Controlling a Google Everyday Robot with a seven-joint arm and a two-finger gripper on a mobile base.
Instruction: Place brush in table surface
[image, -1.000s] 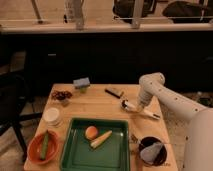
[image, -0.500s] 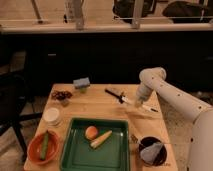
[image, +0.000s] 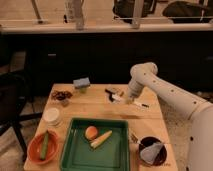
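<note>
Right now, in the one camera view, we see the gripper (image: 129, 98) over the far right part of the table (image: 95, 107). Its jaws are closed on what looks like the middle of the brush (image: 140, 104). The brush lies nearly flat, some way above the wood, with its dark tip pointing right and its head toward a dark block (image: 113, 91) just beside it. We judge it is held low and level so that letting go won't drop or roll it. It is well apart from the tray (image: 66, 147), which suits a task whose goal is bare wood.

Dim warm light on gripper (image: 129, 100) at brush (image: 141, 104)
</note>
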